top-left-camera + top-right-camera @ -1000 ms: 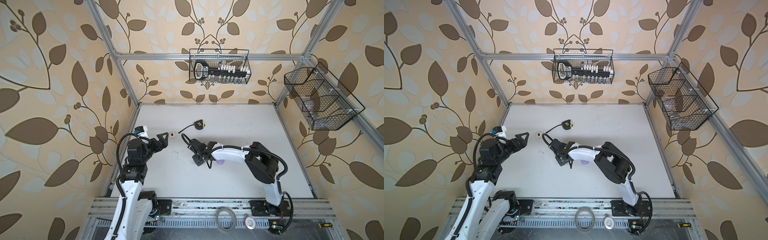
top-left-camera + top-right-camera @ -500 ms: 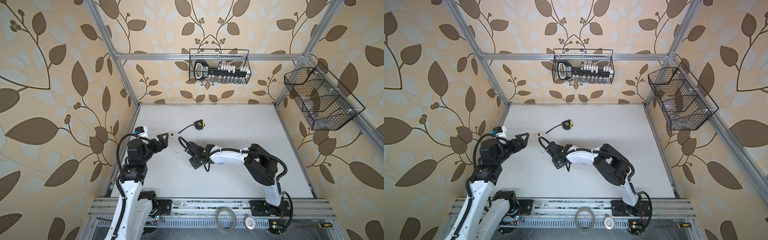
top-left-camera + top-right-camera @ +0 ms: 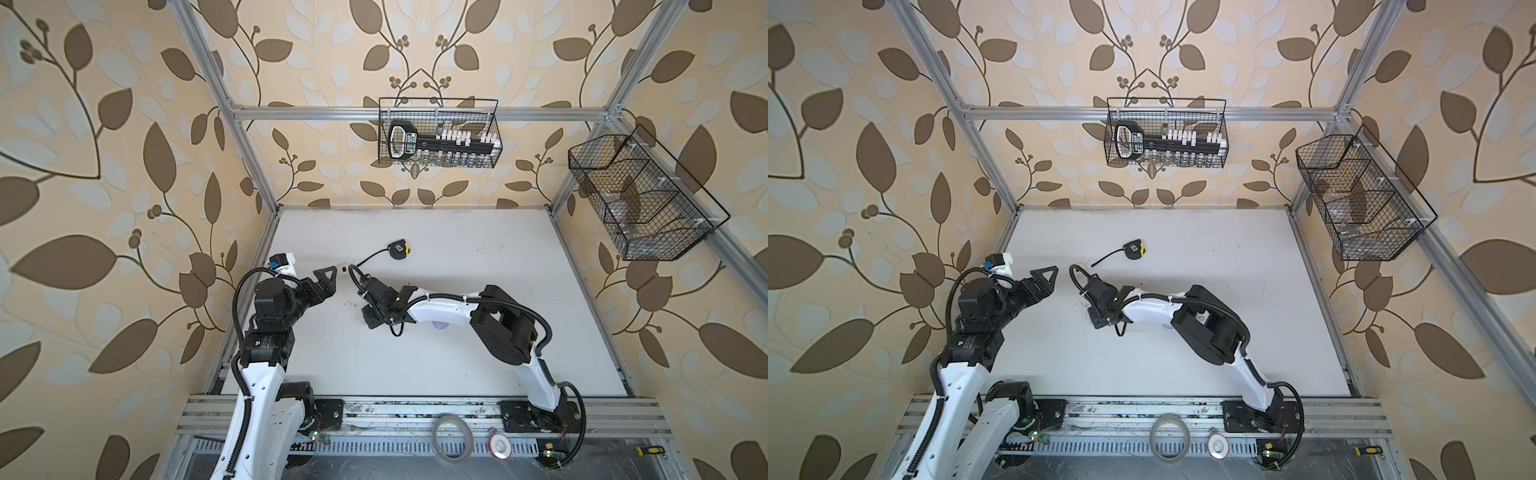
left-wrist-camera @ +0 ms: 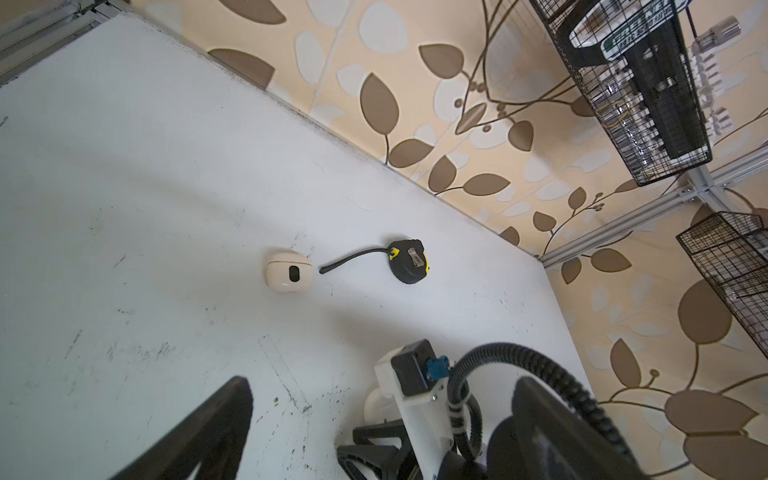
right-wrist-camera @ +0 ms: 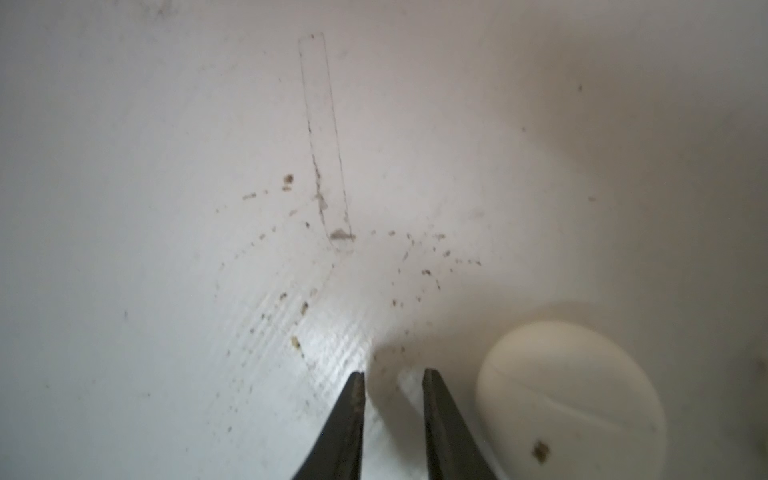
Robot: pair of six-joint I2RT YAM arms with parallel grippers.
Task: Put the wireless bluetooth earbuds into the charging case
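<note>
A closed cream charging case (image 4: 289, 273) with a black oval on its front lies on the white table (image 4: 124, 187); in a top view it lies (image 3: 344, 269) just past my left gripper (image 3: 332, 283), which stands wide open and empty. Both left fingers show in the left wrist view. My right gripper (image 5: 392, 374) hovers low over the table, its tips a narrow gap apart with nothing seen between them. A closed white case (image 5: 569, 399) lies right beside it. A lavender case (image 3: 440, 326) peeks from under the right forearm. The earbuds are out of view.
A black and yellow tape measure (image 3: 398, 250) with its black wrist strap stretched out lies behind the cream case. Wire baskets hang on the back wall (image 3: 438, 133) and the right wall (image 3: 640, 199). A tape roll (image 3: 452, 437) lies on the front rail.
My right arm has swung left across the table, and its jaws have parted a little. The left arm has not moved.
</note>
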